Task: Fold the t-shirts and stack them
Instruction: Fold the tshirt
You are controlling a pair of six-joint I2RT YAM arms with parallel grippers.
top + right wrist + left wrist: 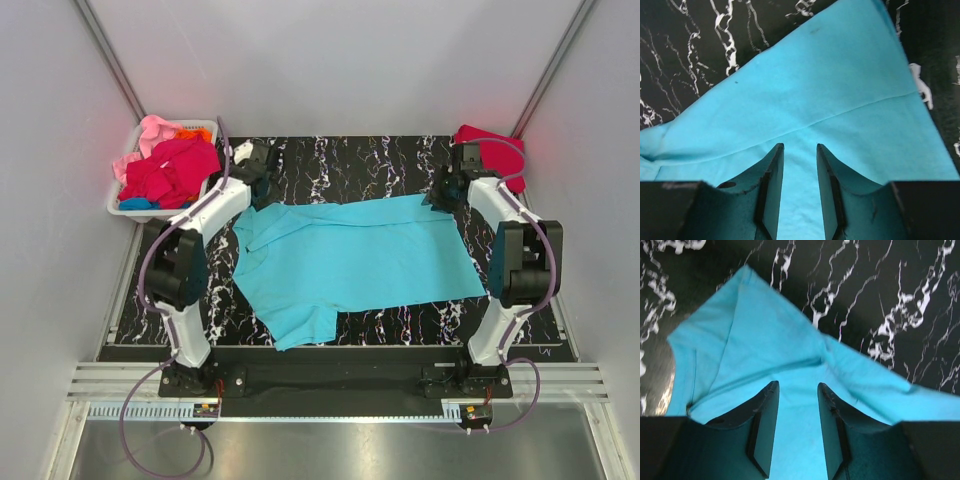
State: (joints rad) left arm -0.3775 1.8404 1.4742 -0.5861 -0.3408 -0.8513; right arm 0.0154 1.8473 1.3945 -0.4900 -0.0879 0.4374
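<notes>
Top external showed the turquoise t-shirt (360, 255) spread on the tabletop (330, 160). Left gripper (797, 388) and right gripper (799, 146) stood part-open, empty.

Black white-veined marble tabletop (400, 160) between plain grey walls (330, 60), evenly lit.

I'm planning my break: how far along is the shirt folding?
Early. Seemingly done: one red shirt set aside at the far right corner, though its fold is hard to judge. In hand: the turquoise shirt lies spread on the table, left tool and right tool open above its far edge. Left: folding it, plus the pile of shirts in the white basket.
</notes>
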